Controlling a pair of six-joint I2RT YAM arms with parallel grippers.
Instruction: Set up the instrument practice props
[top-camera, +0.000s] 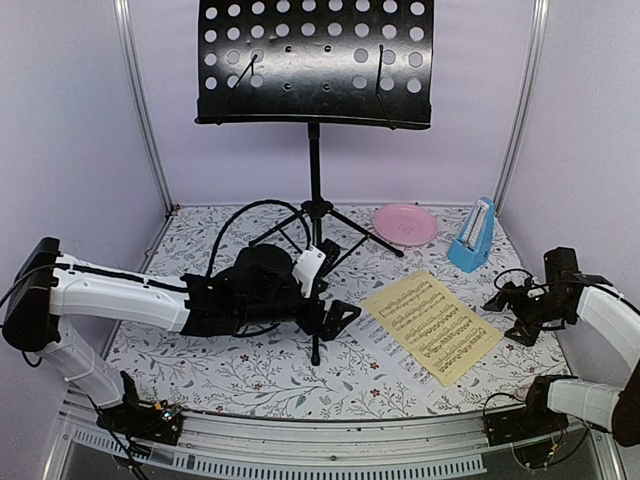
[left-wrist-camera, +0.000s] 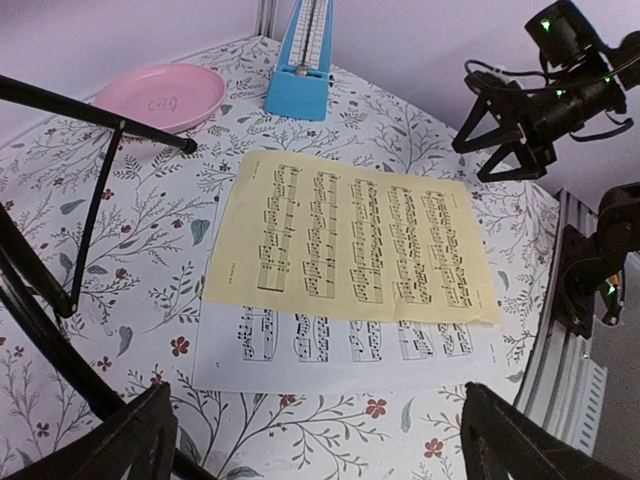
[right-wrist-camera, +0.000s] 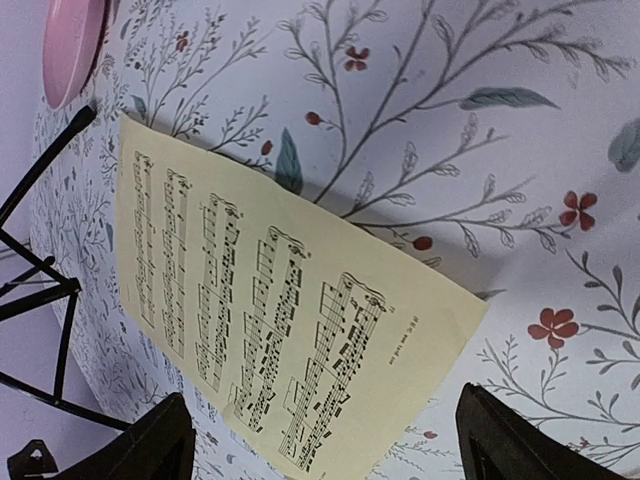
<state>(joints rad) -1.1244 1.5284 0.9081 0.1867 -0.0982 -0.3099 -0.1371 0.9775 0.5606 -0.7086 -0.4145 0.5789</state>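
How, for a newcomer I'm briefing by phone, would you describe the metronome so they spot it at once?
Start at the tall black music stand at the back of the floral table. Right of its tripod lies a pink plate; the metronome stands just right of that. It alone is a blue upright pyramid.

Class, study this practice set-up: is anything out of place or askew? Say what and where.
The yellow sheet lies flat on the table, skewed over the white sheet, while the music stand holds no paper. A pink plate near the metronome does not belong with music props.
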